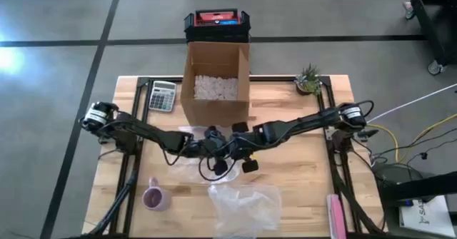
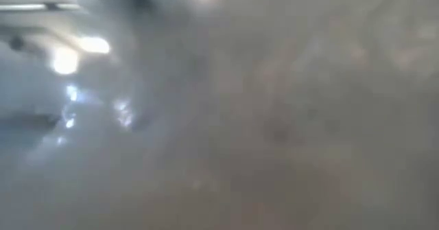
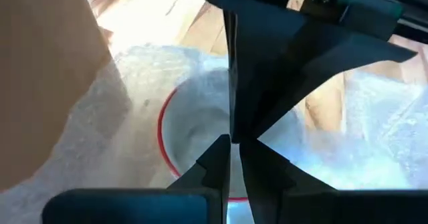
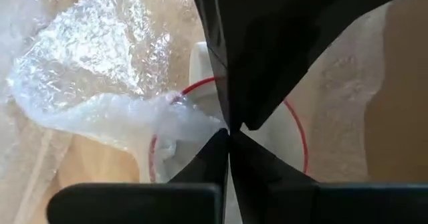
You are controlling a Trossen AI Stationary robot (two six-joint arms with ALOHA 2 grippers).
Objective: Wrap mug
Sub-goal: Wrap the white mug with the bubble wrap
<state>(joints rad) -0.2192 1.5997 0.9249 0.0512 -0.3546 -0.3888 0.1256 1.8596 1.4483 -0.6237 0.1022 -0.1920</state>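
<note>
A white mug with a red rim [image 3: 190, 127] stands in front of the cardboard box [image 1: 214, 82], with bubble wrap [image 3: 134, 83] lying around and over it. My left gripper [image 3: 231, 150] and my right gripper [image 4: 229, 134] are both shut and meet tip to tip above the mug's mouth [image 4: 277, 147]. In the high view the two grippers [image 1: 225, 148] hide the mug. A second sheet of bubble wrap [image 1: 246, 207] lies on the table near its front edge. The low view shows only blurred wrap [image 2: 219, 120] right in front of it. My left gripper is shut over the mug's mouth, on the wrap [image 3: 314, 157] lying there. Its own fingers hide what is between them. They slant down from the table's left. My right gripper pinches a gathered strand of bubble wrap [image 4: 194, 120] at its fingertips, slanting down from the table's right. The strand runs slack from the fingers over the red rim [image 4: 155, 144] and out onto the table.
A purple mug [image 1: 156, 196] stands at the near left. A calculator [image 1: 162, 95] lies left of the box and a small plant [image 1: 308, 80] sits at the far right. A pink object [image 1: 335, 214] lies at the near right. A black and red case [image 1: 216, 25] stands behind the table.
</note>
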